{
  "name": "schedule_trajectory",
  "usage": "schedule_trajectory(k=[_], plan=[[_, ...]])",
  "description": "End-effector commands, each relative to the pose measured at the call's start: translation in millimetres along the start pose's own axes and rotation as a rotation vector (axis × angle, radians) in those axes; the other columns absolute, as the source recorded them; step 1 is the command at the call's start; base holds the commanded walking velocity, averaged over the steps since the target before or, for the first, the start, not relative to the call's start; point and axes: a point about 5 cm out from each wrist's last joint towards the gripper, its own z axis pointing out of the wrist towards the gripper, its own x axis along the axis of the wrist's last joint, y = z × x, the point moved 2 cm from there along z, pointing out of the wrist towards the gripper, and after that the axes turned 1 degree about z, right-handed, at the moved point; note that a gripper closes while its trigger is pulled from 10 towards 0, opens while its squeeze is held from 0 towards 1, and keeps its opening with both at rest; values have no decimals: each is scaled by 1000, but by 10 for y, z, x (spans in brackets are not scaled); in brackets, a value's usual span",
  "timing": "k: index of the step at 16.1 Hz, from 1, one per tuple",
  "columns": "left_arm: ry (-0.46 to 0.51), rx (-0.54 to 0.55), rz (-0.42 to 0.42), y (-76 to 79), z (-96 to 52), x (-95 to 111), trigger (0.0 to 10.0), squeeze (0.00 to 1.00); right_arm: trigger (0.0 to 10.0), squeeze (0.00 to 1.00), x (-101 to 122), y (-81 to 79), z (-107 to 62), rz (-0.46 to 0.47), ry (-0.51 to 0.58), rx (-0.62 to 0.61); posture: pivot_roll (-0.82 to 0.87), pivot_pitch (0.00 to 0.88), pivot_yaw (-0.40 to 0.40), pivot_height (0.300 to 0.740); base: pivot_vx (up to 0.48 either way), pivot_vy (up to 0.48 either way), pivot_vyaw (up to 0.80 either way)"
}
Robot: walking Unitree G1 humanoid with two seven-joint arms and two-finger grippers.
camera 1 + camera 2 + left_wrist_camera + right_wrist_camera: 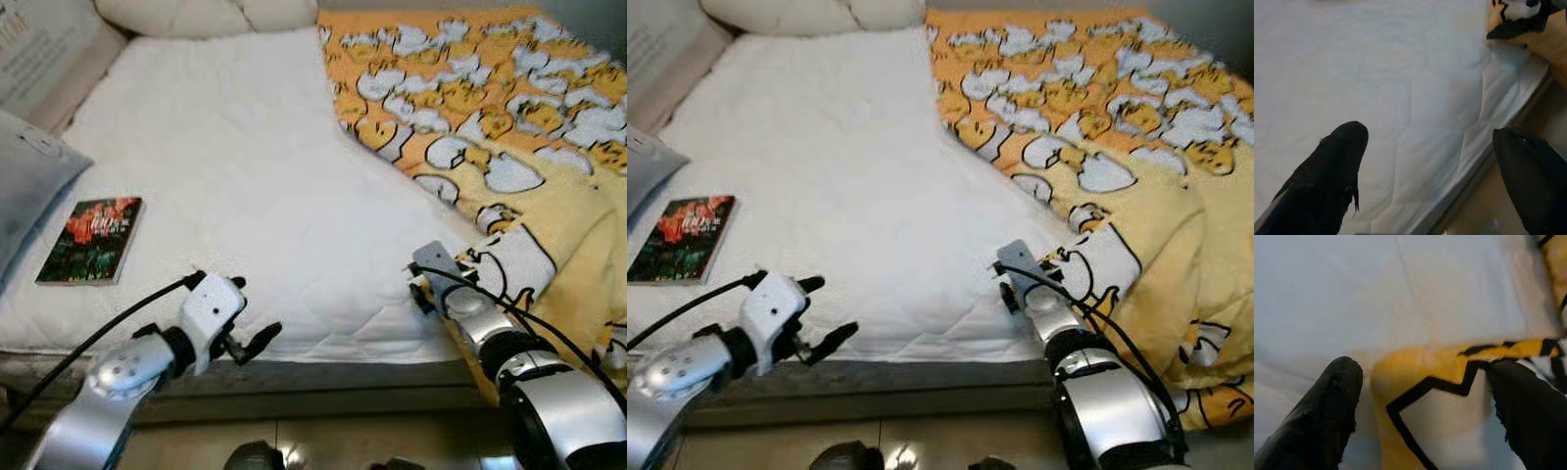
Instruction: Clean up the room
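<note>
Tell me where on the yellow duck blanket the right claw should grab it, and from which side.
Grip the blanket at its folded near corner, which lies on the white mattress by the bed's near edge. Come from the bare mattress side, moving toward the robot's right. The right claw is open with that corner between its fingers, and the fold there probably bunches thick enough to pinch.

A white quilted bed (245,176) stands on pale glossy floor (323,441).

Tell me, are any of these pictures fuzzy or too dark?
None is too dark. In the left eye view the book and blanket look a little soft. In the right wrist view the blanket edge between the open jaws is blurry; the left wrist view's mattress is pale and smooth.
</note>
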Motion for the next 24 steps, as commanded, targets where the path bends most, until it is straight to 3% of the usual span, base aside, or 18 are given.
schedule_trajectory(k=[1, 3, 7, 12, 19, 24], plan=[[-5, -4, 7, -2, -73, 35, 10000, 231, 3294, 0, 33, 76, 0, 22, 11, -28, 268, 164, 46, 740, 0, 0, 0], [-20, -12, 5, 18, -106, 22, 10000, 227, 0, 0, 5, 109, -2, 4, 5, -45, 278, 179, 54, 740, 0, 0, 0], [-43, -13, -1, 1, -111, -40, 10000, 224, 0, 0, -37, 152, -7, 1, 0, -61, 273, 178, 49, 740, 0, 0, 0], [-41, -22, -22, 82, -4, -120, 10000, 227, 0, 0, -118, 210, -16, 14, -18, -73, 246, 159, 34, 740, 0, 0, 0], [-18, -24, -23, 131, 27, -89, 10000, 231, 0, 0, -100, 267, -19, 21, -13, -72, 232, 134, 20, 740, 0, 0, 0], [-4, -25, -12, 63, 31, -14, 10000, 227, 0, 0, -108, 269, -20, 49, -12, -64, 222, 115, 20, 740, 0, 0, 0]])
